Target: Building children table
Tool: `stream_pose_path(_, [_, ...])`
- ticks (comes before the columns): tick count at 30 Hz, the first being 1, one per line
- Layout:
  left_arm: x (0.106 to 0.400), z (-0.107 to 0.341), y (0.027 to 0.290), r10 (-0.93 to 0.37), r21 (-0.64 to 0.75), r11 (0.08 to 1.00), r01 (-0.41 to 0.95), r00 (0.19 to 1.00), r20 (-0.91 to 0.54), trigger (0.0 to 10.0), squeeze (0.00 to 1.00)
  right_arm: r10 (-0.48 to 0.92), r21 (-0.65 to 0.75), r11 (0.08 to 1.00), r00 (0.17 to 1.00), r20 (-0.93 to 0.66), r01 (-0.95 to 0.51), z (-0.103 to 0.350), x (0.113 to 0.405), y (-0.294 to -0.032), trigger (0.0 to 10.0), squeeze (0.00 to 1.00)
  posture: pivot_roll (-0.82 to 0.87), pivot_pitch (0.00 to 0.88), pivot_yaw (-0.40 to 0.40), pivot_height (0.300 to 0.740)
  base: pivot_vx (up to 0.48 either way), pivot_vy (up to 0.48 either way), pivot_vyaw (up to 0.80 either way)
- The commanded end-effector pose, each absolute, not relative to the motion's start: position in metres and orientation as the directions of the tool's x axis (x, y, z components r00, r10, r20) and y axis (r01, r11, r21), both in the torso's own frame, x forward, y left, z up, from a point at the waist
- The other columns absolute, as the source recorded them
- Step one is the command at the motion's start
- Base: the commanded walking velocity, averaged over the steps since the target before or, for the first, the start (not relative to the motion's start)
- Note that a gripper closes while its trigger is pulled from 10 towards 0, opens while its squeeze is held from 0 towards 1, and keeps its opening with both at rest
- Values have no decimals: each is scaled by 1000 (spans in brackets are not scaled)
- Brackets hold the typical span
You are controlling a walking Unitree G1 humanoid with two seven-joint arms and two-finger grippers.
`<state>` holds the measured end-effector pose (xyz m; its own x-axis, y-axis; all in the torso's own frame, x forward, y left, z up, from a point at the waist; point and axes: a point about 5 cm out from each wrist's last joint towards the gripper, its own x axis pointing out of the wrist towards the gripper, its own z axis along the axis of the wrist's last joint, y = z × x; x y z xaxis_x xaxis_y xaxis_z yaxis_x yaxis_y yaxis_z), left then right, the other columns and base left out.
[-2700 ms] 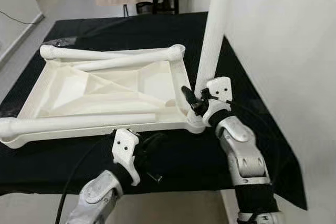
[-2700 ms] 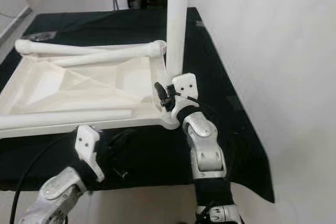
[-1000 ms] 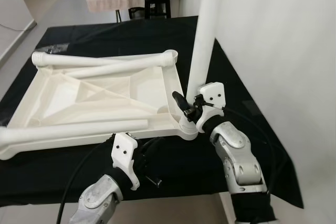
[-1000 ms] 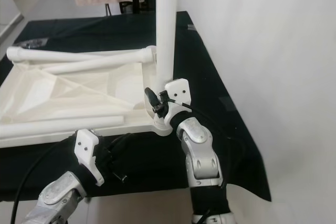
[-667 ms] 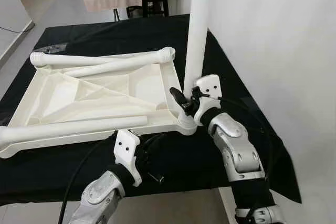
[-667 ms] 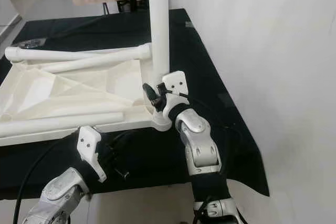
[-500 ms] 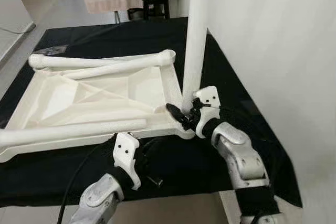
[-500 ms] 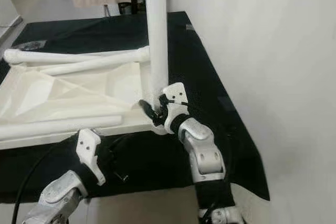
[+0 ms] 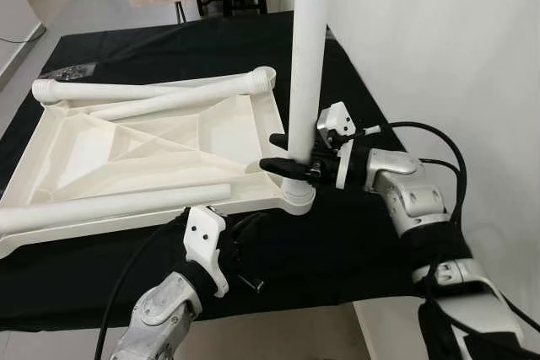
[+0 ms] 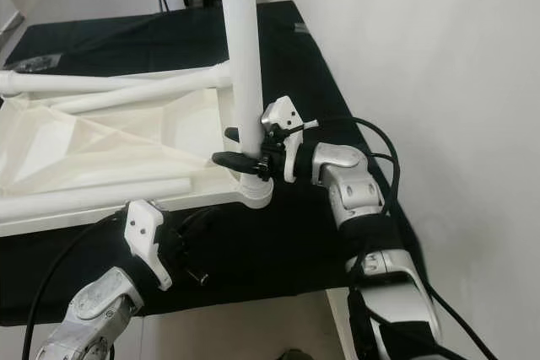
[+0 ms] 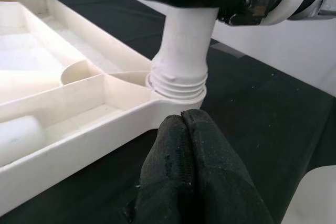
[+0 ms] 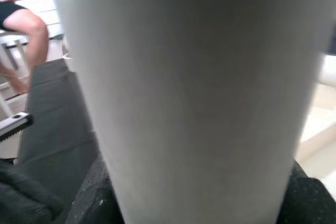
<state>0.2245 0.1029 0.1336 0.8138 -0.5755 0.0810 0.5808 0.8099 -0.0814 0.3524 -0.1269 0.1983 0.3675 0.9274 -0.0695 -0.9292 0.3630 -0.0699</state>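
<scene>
My right gripper (image 9: pixel 281 153) clamps the upright table leg (image 9: pixel 305 56) just above its corner socket on the upturned tabletop (image 9: pixel 143 153). My left gripper (image 11: pixel 185 124), fingers pressed together, rests on the desk (image 9: pixel 354 242) near that corner. A wall crowds my right; the leg's top is cut off.
</scene>
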Motion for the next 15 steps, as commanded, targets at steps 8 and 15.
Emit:
stream_pose_path(8, [221, 131, 104, -572, -82, 814, 576, 818, 60, 10000, 0, 906, -59, 409, 413, -92, -911, 182, 350, -141, 0, 0, 36, 132, -6, 740, 0, 0, 0])
stream_pose_path(15, [220, 132, 106, -575, -84, 812, 578, 816, 61, 10000, 0, 319, -47, 939, 914, -251, -340, 129, 313, -131, 0, 0, 19, 154, -1, 740, 0, 0, 0])
